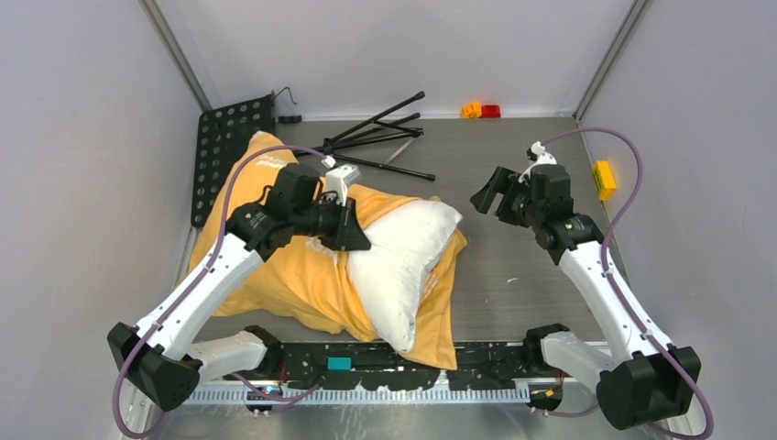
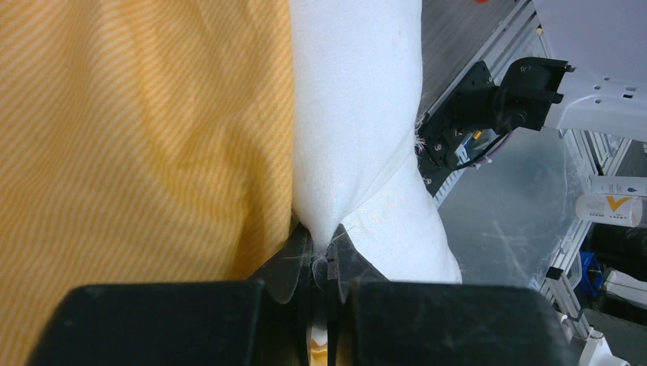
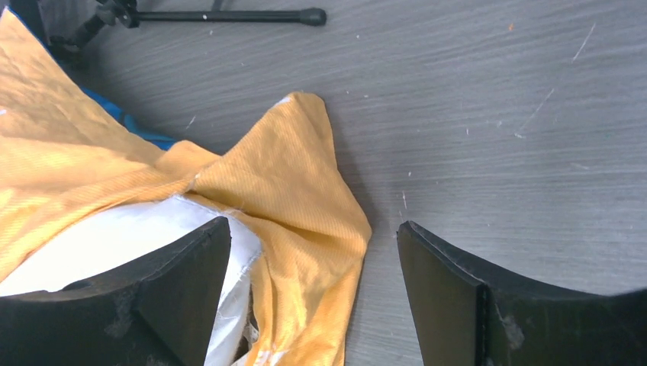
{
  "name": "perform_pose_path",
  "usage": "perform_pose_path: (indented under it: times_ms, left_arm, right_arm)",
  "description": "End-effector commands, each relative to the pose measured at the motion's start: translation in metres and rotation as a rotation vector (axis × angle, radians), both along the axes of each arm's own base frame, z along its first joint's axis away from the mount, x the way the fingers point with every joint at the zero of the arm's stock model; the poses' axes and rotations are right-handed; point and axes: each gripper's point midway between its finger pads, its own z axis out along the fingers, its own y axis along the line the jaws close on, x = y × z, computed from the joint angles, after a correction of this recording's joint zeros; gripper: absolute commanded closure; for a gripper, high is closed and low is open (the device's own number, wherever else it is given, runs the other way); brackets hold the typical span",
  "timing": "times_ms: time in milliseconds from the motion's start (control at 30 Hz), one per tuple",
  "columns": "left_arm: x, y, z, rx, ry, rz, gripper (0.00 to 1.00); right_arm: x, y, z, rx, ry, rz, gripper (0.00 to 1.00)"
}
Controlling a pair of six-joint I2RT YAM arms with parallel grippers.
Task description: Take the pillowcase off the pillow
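Fingers (image 2: 286, 268) of the left gripper (image 1: 354, 235) pinch the pillow (image 1: 399, 266) edge; its long axis runs 12 to 6 o'clock in the top view. The pillowcase (image 1: 293, 275) lies at its 9 o'clock. Right gripper (image 1: 488, 192) fingers stand spread at its 2 o'clock, apart from it

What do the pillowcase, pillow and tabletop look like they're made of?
The pillowcase: thin woven cloth, matte, with fine diagonal ribbing on the orange-yellow face; fibre type unclear. The pillow: white fine-weave shell, matte, with loose fibres at the pinched spot; filling hidden. The tabletop: grey wood-grain surface, probably laminate, matte with light scratches.
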Motion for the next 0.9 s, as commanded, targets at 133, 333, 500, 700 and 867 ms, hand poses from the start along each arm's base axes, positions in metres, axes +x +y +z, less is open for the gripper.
perform_pose_path:
  times_ms: [133, 333, 500, 700, 867]
  left_arm:
    - [0.012, -0.006, 0.046, -0.104, -0.133, 0.004, 1.00]
    - [0.016, 0.003, 0.091, -0.155, -0.238, 0.080, 1.00]
    - [0.003, -0.002, 0.141, -0.274, -0.311, 0.040, 1.00]
    - [-0.005, -0.007, 0.195, -0.399, -0.393, 0.014, 1.00]
    - [0.006, -0.015, 0.193, -0.429, -0.378, 0.028, 1.00]
  right_arm:
    - [-0.006, 0.012, -0.010, 0.104, 0.051, -0.001, 0.19]
    - [0.004, 0.002, -0.057, 0.118, 0.125, -0.136, 0.20]
    - [0.017, 0.027, -0.063, 0.274, 0.126, -0.090, 0.21]
    - [0.030, 0.045, -0.065, 0.338, 0.153, -0.033, 0.21]
    - [0.028, 0.044, -0.056, 0.321, 0.132, -0.017, 0.20]
